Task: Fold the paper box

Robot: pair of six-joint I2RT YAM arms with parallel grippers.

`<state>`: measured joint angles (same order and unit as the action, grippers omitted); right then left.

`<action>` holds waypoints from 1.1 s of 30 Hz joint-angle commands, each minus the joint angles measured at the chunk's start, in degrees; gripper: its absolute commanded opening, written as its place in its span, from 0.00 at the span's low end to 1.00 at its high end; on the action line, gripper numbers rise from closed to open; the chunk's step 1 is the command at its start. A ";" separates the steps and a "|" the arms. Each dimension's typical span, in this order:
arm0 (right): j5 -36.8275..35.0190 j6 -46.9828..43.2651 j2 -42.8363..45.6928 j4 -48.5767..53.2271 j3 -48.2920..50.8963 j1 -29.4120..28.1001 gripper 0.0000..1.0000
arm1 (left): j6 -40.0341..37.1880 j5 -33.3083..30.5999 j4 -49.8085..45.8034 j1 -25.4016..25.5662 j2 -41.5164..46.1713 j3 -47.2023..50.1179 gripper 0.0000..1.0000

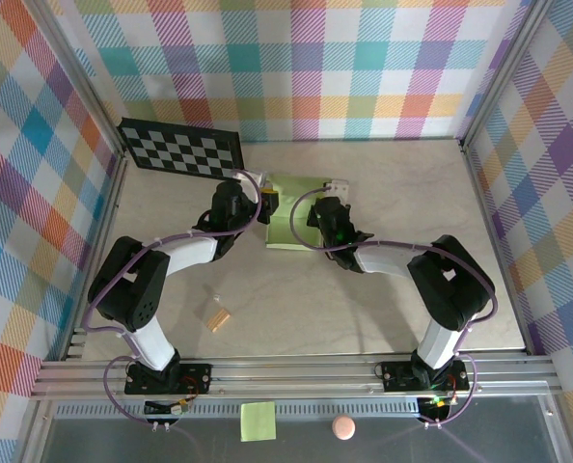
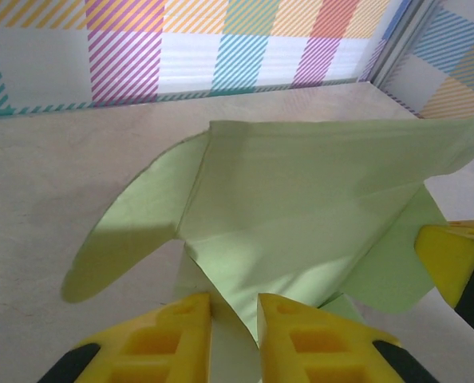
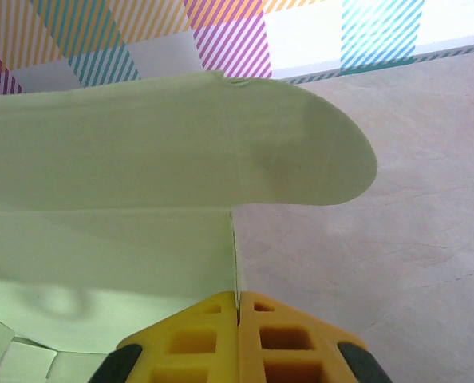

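Note:
The paper box (image 1: 288, 228), pale lime-green card with rounded flaps, sits mid-table between both arms, partly raised. In the left wrist view the paper box (image 2: 301, 207) has one panel tilted up and a rounded flap lying to the left. A corner of it runs down into the gap of my left gripper (image 2: 234, 302), whose jaws stand apart, open. My right gripper (image 3: 238, 297) is shut on the upright side edge of the paper box (image 3: 141, 159), with a rounded flap curving over to the right. In the top view my left gripper (image 1: 265, 203) and right gripper (image 1: 315, 218) flank the card.
A black-and-white checkerboard (image 1: 180, 147) lies at the back left. A tiny tan block (image 1: 218, 316) rests on the table in front of the left arm. A yellow-green sticky note (image 1: 258, 421) and a pink ball (image 1: 343, 427) lie below the rail. Plaid walls enclose three sides.

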<state>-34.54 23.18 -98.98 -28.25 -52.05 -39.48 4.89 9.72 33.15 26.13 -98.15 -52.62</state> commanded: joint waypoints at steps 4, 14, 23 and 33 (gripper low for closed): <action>2.16 -1.65 -0.50 -4.84 0.85 -2.06 0.00 | -1.87 -2.89 -5.00 1.42 1.78 1.38 0.30; 1.88 -2.36 -0.87 -4.67 0.66 -2.39 0.00 | -3.61 -4.64 -8.18 1.53 2.57 0.83 0.10; -0.42 -1.67 -1.85 -2.48 0.24 -3.45 0.00 | -3.54 -4.31 -3.94 2.14 2.50 4.84 0.05; -2.50 0.35 -3.50 -1.11 0.28 -4.46 0.00 | -1.46 -4.44 -1.26 3.44 2.57 7.56 0.07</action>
<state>-38.48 21.98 -100.99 -28.64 -51.09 -42.50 2.33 2.26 32.21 27.35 -96.36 -46.46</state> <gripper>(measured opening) 0.060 0.068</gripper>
